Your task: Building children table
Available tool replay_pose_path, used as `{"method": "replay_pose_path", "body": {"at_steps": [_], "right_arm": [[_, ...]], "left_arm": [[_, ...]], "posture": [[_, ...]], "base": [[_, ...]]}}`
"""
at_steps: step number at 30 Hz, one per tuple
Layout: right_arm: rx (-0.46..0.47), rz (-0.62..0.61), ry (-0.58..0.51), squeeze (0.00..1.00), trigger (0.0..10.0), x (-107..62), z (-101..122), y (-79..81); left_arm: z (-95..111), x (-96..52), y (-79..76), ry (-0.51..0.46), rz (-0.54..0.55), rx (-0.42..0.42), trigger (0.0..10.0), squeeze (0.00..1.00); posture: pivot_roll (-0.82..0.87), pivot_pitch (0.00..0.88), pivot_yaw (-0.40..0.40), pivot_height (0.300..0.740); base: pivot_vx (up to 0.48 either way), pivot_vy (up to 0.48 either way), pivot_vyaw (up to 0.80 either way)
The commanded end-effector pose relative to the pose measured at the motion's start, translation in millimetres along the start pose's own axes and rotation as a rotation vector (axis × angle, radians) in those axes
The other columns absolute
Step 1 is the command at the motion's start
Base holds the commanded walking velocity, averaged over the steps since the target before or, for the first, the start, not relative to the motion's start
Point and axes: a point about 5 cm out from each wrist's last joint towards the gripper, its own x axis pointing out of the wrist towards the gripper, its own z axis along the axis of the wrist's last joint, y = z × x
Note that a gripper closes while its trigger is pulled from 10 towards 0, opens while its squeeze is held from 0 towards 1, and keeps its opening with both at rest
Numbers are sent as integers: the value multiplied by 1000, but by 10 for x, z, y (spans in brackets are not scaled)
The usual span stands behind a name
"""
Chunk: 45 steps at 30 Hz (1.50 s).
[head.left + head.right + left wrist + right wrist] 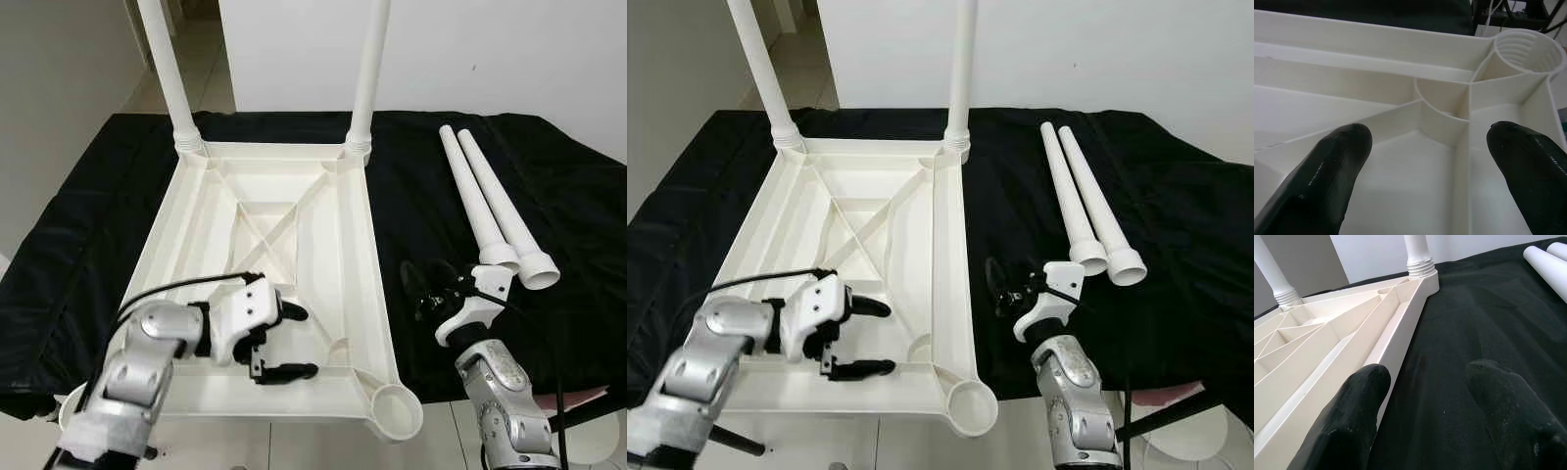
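A white plastic table top (351,245) lies upside down on the black cloth. Two white legs (162,59) (370,69) stand screwed into its far corners. The near right corner socket (395,406) is an empty ring, with threads visible inside the socket (1528,51) in the left wrist view. Two loose white legs (475,201) (507,215) lie side by side on the cloth to the right. My left gripper (302,343) is open inside the ribbed underside, near the front rim. My right gripper (423,284) is open, low over the cloth just right of the top's long edge (1396,338).
The black cloth (558,166) covers a wide surface, and its front edge runs just behind my arms. A white wall stands behind, with tiled floor at the far left. A pale round object (1185,441) sits on the floor at the lower right.
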Motion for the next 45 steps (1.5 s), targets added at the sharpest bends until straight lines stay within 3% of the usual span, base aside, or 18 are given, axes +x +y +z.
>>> {"method": "replay_pose_path", "body": {"at_steps": [1, 9, 10, 11, 19, 22, 28, 29, 31, 32, 35, 36, 37, 39, 42, 43, 44, 45], "right_arm": [[4, 7, 14, 0, 10000, -17, -18, 11], [0, 2, 16, 0, 10000, -24, -17, 3], [2, 2, 15, 0, 10000, -22, -16, 4], [2, 2, 14, 0, 10000, -20, -15, 6], [4, 5, 14, 0, 10000, -9, -23, 20], [4, 5, 14, 0, 10000, -9, -23, 20], [6, 6, 12, 0, 10000, -4, -26, 32], [7, 5, 11, 0, 10000, -4, -27, 33], [8, 4, 10, 0, 10000, -4, -27, 34], [8, 4, 10, 0, 10000, -4, -29, 36], [8, 4, 10, 0, 10000, -4, -29, 36], [9, 4, 10, 0, 10000, -3, -30, 38], [9, 5, 9, 0, 10000, -4, -30, 40], [9, 5, 9, 0, 10000, -4, -30, 40], [10, 5, 10, 0, 10000, -10, -33, 41], [10, 6, 10, 0, 10000, -7, -31, 43], [10, 6, 10, 0, 10000, -7, -31, 43], [10, 8, 10, 0, 10000, 0, -28, 44]], "left_arm": [[-66, 48, -49, 60, 36, -13, 10000, 0], [-180, 124, 53, 159, 200, -92, 10000, 0], [-214, 133, 105, 178, 257, -132, 6980, 0], [-229, 127, 168, 184, 321, -165, 0, 0], [-243, 85, 345, 229, 505, -151, 0, 0], [-243, 85, 345, 229, 505, -151, 0, 0], [-254, -30, 590, 273, 723, -167, 0, 0], [-249, -85, 671, 275, 788, -171, 588, 0], [-243, -121, 720, 276, 828, -173, 588, 0], [-237, -158, 764, 274, 858, -172, 2863, 0], [-237, -158, 764, 274, 858, -172, 2863, 0], [-233, -194, 808, 275, 887, -171, 2275, 0], [-212, -204, 824, 277, 874, -137, 10000, 0], [-212, -204, 824, 277, 874, -137, 10000, 0], [-142, -134, 750, 229, 764, -94, 10000, 0], [-91, -78, 676, 159, 687, -128, 10000, 1000], [-91, -78, 676, 159, 687, -128, 10000, 1000], [-27, -22, 596, 112, 604, -112, 10000, 1000]], "posture": [[1, 112, 32, 740], [1, 110, 33, 740], [-1, 109, 34, 740], [-2, 106, 35, 740], [0, 97, 40, 740], [0, 97, 40, 740], [-3, 90, 47, 740], [-4, 89, 49, 740], [-4, 89, 49, 740], [-5, 88, 49, 740], [-5, 88, 49, 740], [-4, 87, 49, 740], [-4, 90, 50, 740], [-4, 90, 50, 740], [-1, 92, 48, 740], [1, 95, 46, 740], [1, 95, 46, 740], [2, 95, 44, 740]], "base": [[0, 0, 0], [0, 0, 0], [0, 0, 0], [0, 0, 0], [0, 0, 0], [0, 0, 0], [0, 0, 0], [0, 0, 0], [0, 0, 0], [0, 0, 0], [0, 0, 0], [0, 0, 0], [0, 0, 0], [0, 0, 0], [0, 0, 0], [0, 0, 0], [0, 0, 0], [0, 0, 0]]}}
